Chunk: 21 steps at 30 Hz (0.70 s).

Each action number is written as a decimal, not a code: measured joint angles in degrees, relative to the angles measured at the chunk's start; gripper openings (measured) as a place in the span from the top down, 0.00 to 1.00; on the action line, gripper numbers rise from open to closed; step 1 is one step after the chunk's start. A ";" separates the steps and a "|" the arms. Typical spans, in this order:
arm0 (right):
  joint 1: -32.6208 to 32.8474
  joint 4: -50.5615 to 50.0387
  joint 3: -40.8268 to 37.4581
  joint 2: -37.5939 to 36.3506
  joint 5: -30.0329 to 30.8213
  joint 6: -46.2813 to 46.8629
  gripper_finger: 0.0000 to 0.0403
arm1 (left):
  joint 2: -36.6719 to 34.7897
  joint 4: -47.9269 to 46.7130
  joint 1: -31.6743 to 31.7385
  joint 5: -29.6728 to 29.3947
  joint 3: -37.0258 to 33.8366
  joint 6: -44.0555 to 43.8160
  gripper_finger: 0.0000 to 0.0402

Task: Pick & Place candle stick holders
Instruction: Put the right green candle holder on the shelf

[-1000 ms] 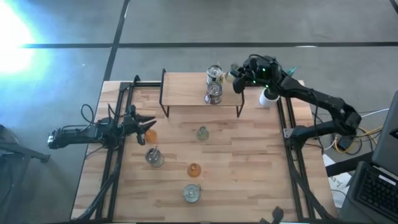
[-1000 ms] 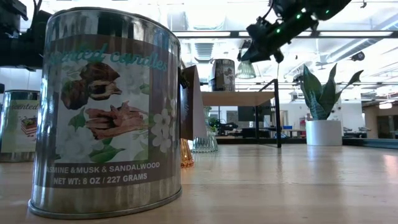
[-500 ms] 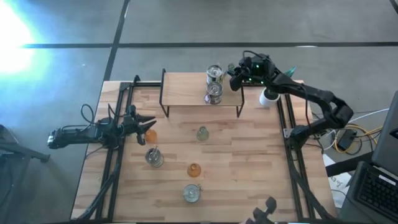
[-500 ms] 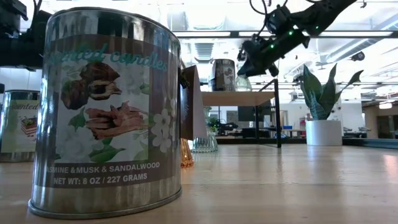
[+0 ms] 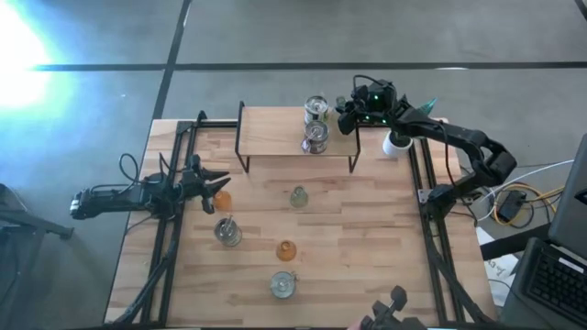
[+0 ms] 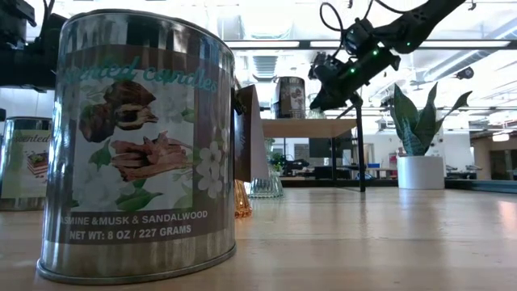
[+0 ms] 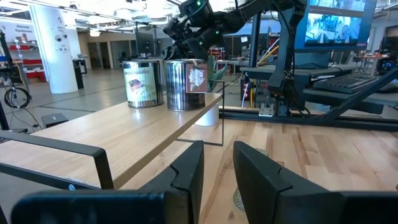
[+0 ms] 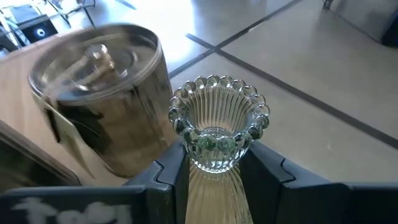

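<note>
Candle holder clamped betw. right end effector fingers.

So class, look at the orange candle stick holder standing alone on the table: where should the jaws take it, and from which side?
Probably from straight above, closing across the round body of the orange candle stick holder. It appears to stand upright, and bare table lies all round it, so a top-down approach meets nothing. Its finer shape is too small to judge.

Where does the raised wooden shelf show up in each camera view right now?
High view: shelf, top centre of the table.
Low view: shelf edge-on, right of centre.
Left wrist view: shelf filling the left.
Right wrist view: shelf strip under a tin.
Shared landmark: the silver tins standing on it.
</note>
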 joint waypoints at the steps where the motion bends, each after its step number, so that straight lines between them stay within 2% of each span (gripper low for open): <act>1: 0.00 0.14 0.00 0.22 0.00 0.03 0.74 | -0.01 0.01 0.00 0.00 0.00 -0.01 0.77; 15: -0.28 0.07 0.13 1.21 0.00 1.20 0.74 | -0.01 0.01 0.01 0.00 0.00 0.01 0.77; 21: -0.28 -0.87 0.11 1.11 0.26 1.17 0.65 | -0.01 0.00 -0.01 0.01 0.00 -0.01 0.77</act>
